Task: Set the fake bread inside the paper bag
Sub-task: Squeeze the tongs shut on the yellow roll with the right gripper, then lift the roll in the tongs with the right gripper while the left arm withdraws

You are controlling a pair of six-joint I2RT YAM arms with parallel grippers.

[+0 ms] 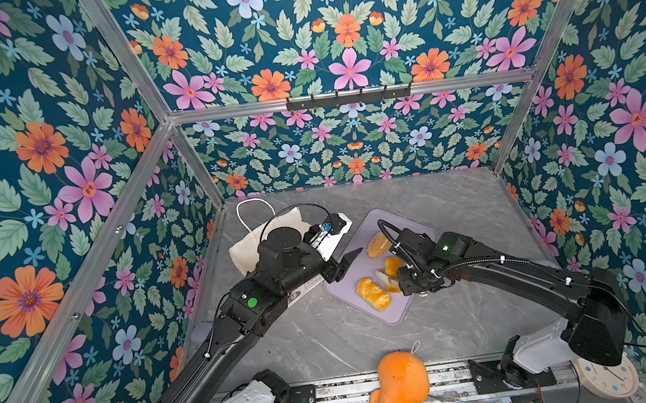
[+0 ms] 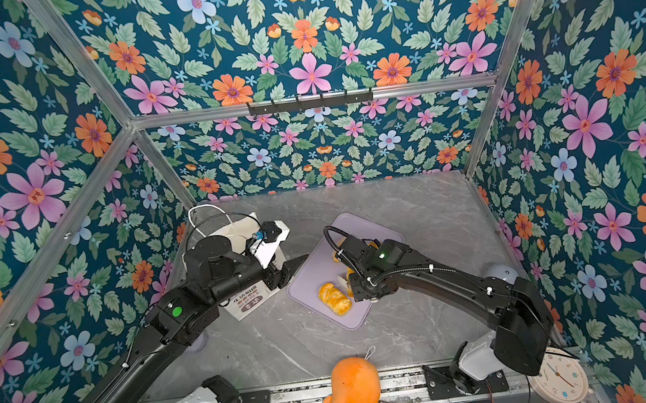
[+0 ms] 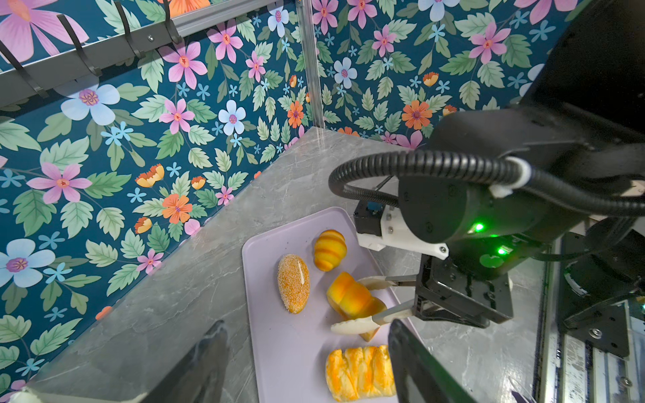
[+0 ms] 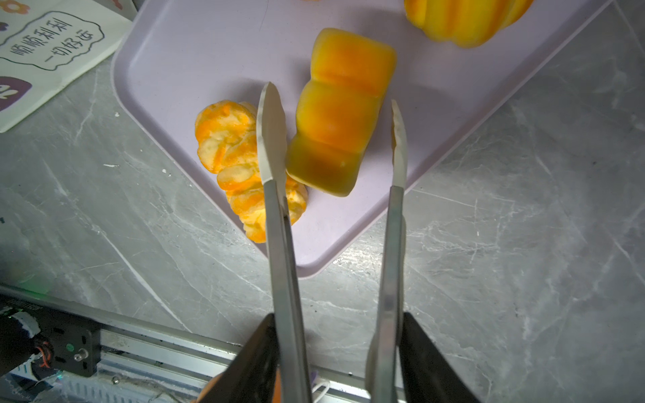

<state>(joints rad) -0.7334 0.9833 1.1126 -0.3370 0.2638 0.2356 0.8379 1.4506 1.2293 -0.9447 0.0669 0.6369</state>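
Fake bread lies on a lilac tray (image 1: 393, 313): a speckled bun (image 3: 294, 282), a ridged croissant (image 3: 330, 249), a blocky loaf piece (image 4: 340, 115) and a twisted roll (image 3: 359, 373). My right gripper (image 4: 338, 314) is shut on a pair of metal tongs (image 4: 279, 244). The tong blades straddle the loaf piece; one blade touches it and the other stands slightly off. My left gripper (image 1: 344, 267) is open at the tray's left edge, holding nothing. The white paper bag (image 1: 253, 246) lies behind the left arm, which covers most of it; its printed panel (image 4: 45, 52) shows in the right wrist view.
A big orange plush toy (image 1: 402, 385) sits at the front edge by the metal rail. A white clock (image 1: 605, 379) is at the front right. Floral walls close in the grey marble table (image 1: 330, 344) on three sides, with a hook rail (image 1: 348, 97) high on the back wall.
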